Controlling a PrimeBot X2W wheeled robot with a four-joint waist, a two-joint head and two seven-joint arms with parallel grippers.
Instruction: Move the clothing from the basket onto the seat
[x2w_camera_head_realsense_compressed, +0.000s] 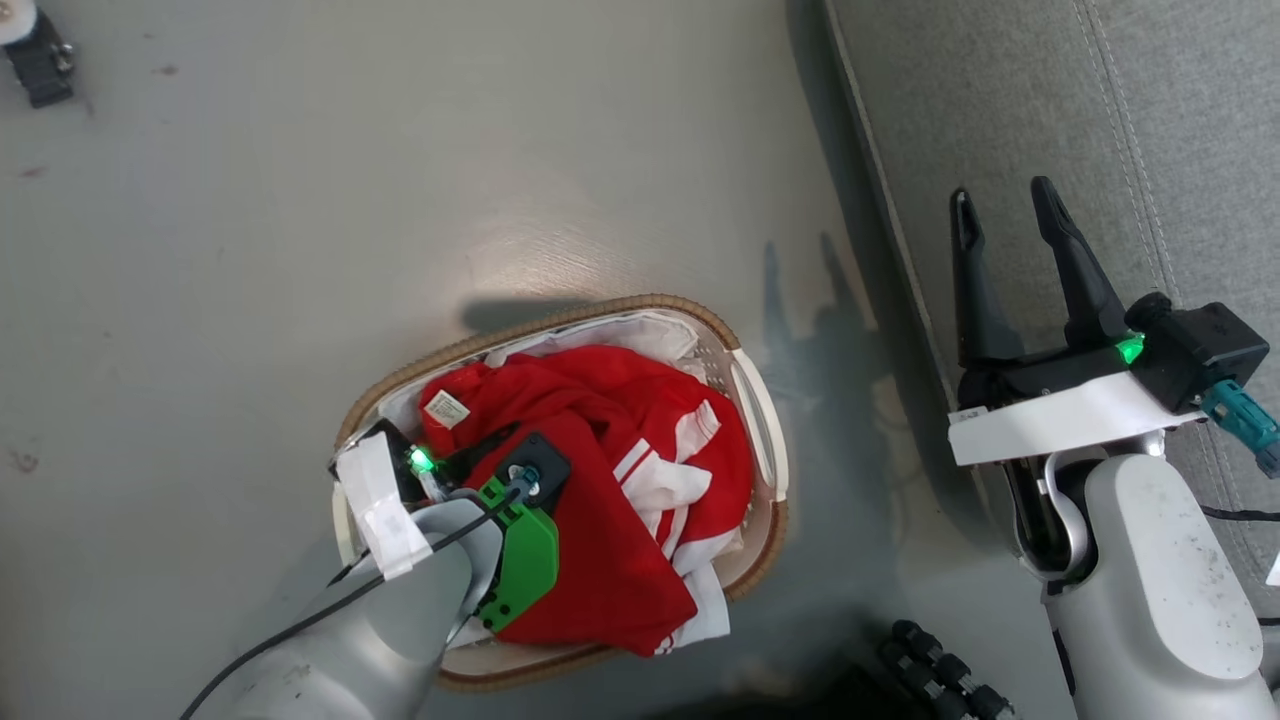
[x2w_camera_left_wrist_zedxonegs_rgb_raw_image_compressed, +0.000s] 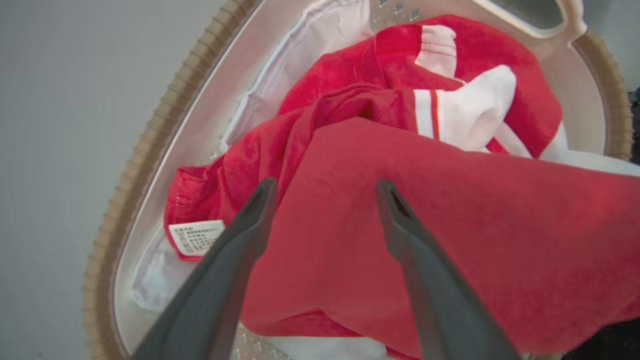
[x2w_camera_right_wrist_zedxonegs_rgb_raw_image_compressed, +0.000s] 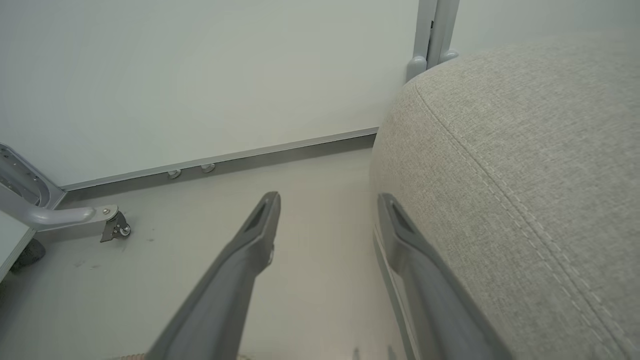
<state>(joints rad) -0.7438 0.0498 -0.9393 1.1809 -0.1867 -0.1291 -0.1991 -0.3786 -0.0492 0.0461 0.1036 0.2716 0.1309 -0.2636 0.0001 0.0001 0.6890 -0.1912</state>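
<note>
The basket (x2w_camera_head_realsense_compressed: 640, 302) stands on the floor, its brown rim (x2w_camera_left_wrist_zedxonegs_rgb_raw_image_compressed: 150, 135) around a white lining (x2w_camera_left_wrist_zedxonegs_rgb_raw_image_compressed: 310, 40). The red clothing (x2w_camera_head_realsense_compressed: 620, 470) with white stripes is heaped inside, a white label (x2w_camera_head_realsense_compressed: 447, 408) at its far-left edge. My left wrist (x2w_camera_head_realsense_compressed: 520, 500) points down into the basket and covers its own fingers in the head view. In the left wrist view my left gripper (x2w_camera_left_wrist_zedxonegs_rgb_raw_image_compressed: 325, 187) is open just over the red fabric (x2w_camera_left_wrist_zedxonegs_rgb_raw_image_compressed: 425, 225), beside the label (x2w_camera_left_wrist_zedxonegs_rgb_raw_image_compressed: 196, 237). My right gripper (x2w_camera_head_realsense_compressed: 1002, 195) is open and holds nothing, at the edge of the grey seat (x2w_camera_head_realsense_compressed: 1000, 100), which also fills the right of the right wrist view (x2w_camera_right_wrist_zedxonegs_rgb_raw_image_compressed: 525, 150).
Bare grey floor (x2w_camera_head_realsense_compressed: 300, 200) surrounds the basket. A dark caster (x2w_camera_head_realsense_compressed: 35, 55) sits at the far left. Dark parts of my base (x2w_camera_head_realsense_compressed: 940, 670) lie below the seat's edge. A wall (x2w_camera_right_wrist_zedxonegs_rgb_raw_image_compressed: 200, 75), a grey metal frame foot (x2w_camera_right_wrist_zedxonegs_rgb_raw_image_compressed: 115, 227) and a post (x2w_camera_right_wrist_zedxonegs_rgb_raw_image_compressed: 432, 35) stand beyond the right gripper (x2w_camera_right_wrist_zedxonegs_rgb_raw_image_compressed: 328, 200).
</note>
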